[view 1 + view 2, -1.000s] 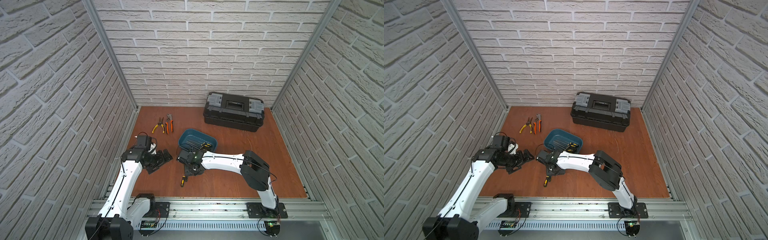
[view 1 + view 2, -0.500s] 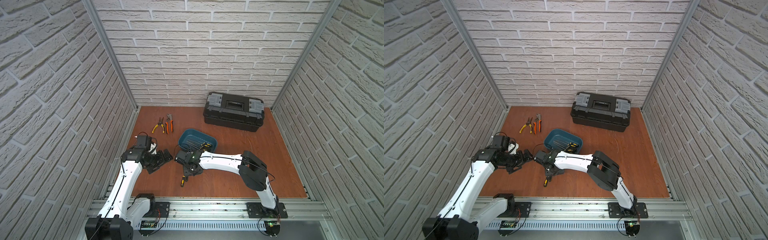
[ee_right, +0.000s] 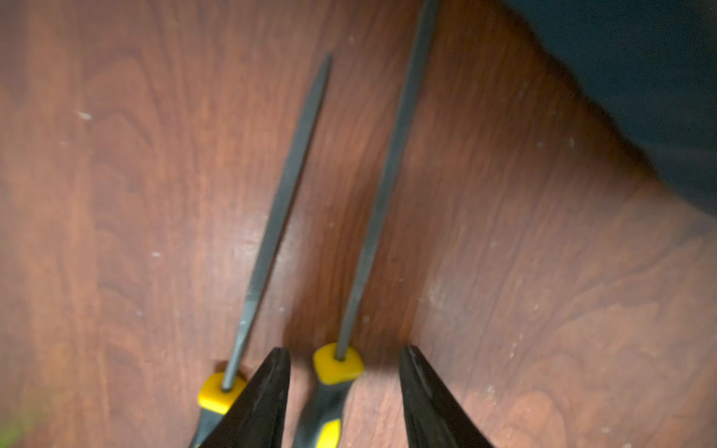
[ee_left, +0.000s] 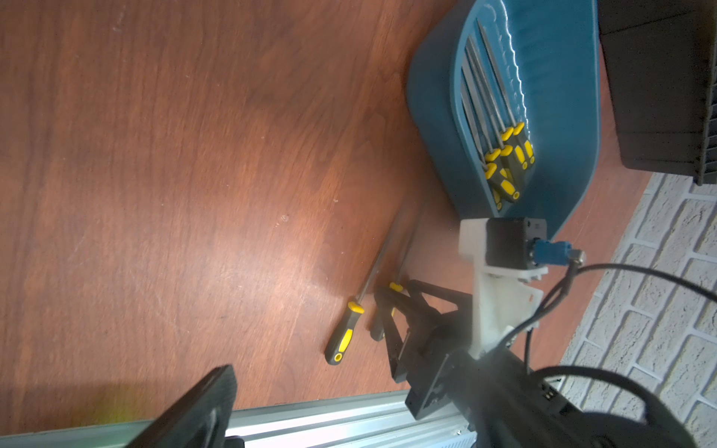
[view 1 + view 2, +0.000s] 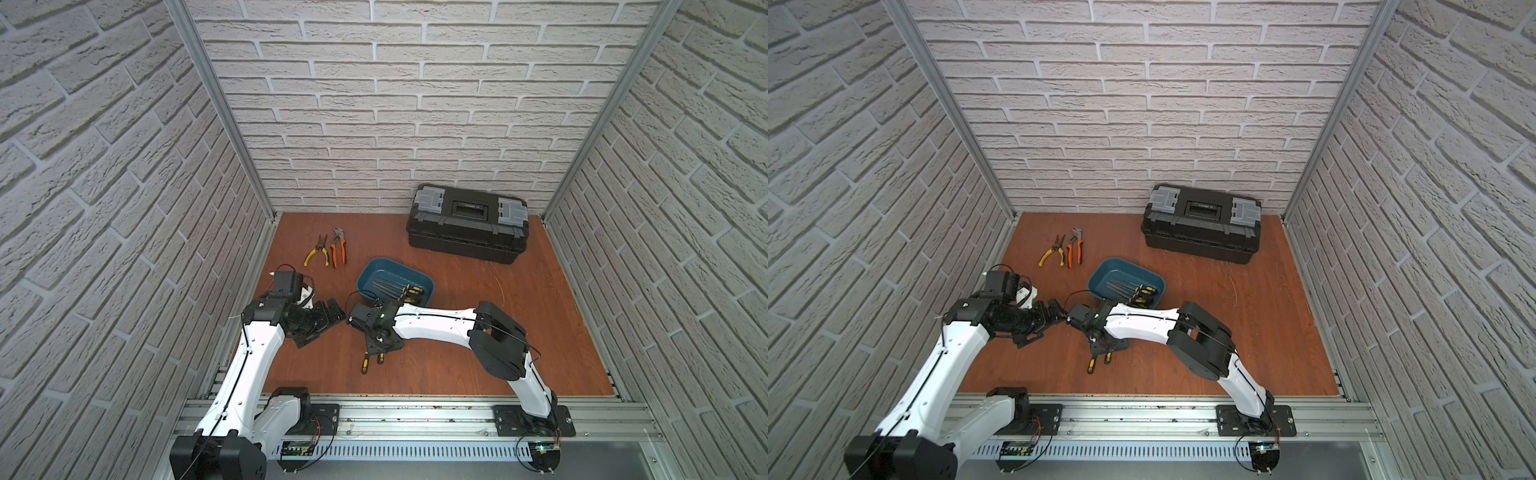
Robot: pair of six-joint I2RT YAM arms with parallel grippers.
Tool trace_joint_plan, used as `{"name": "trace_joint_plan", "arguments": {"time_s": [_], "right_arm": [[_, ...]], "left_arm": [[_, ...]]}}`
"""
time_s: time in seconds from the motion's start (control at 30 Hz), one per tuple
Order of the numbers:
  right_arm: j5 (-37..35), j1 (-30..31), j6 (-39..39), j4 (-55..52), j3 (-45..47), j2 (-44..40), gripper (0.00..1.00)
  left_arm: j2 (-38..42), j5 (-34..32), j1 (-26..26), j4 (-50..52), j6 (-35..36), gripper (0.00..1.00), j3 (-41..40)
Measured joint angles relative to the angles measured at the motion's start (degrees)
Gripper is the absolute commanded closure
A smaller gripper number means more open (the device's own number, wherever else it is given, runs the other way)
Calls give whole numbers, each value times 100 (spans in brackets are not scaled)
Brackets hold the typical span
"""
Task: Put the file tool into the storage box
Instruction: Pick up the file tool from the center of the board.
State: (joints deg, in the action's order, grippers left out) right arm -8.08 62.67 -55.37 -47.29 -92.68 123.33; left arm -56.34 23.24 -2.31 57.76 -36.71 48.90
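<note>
As I watched, the right gripper (image 3: pixel 345 349) stood open low over the table (image 3: pixel 116 194), its jaws straddling the yellow collar of the file tool (image 3: pixel 382 186) without clamping it. The handle's butt was cut off in the wrist view. A second file (image 3: pixel 283 194) lay just left, outside the jaws. The storage box (image 5: pixel 374 266) sat just beyond, far and slightly right.
</note>
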Motion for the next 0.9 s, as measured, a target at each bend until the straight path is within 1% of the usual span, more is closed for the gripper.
{"name": "trace_joint_plan", "arguments": {"time_s": [0.07,0.2,0.47,0.53,0.7,0.9], "right_arm": [[-26,17,-20,83,240,-146,53],[-81,28,-39,107,660,-402,60],[-125,50,46,136,704,-424,80],[-162,79,131,136,704,-426,84],[-264,173,439,205,955,-599,87],[-195,245,1058,66,1547,-1386,87]], "left_arm": [[0,0,0,52,26,2,50],[-11,-2,-2,66,74,2,109],[-39,-59,-7,157,127,2,249],[-39,-125,-7,232,164,2,389],[-39,-229,-7,299,225,2,787],[-116,-243,-28,411,221,2,1355]]}}
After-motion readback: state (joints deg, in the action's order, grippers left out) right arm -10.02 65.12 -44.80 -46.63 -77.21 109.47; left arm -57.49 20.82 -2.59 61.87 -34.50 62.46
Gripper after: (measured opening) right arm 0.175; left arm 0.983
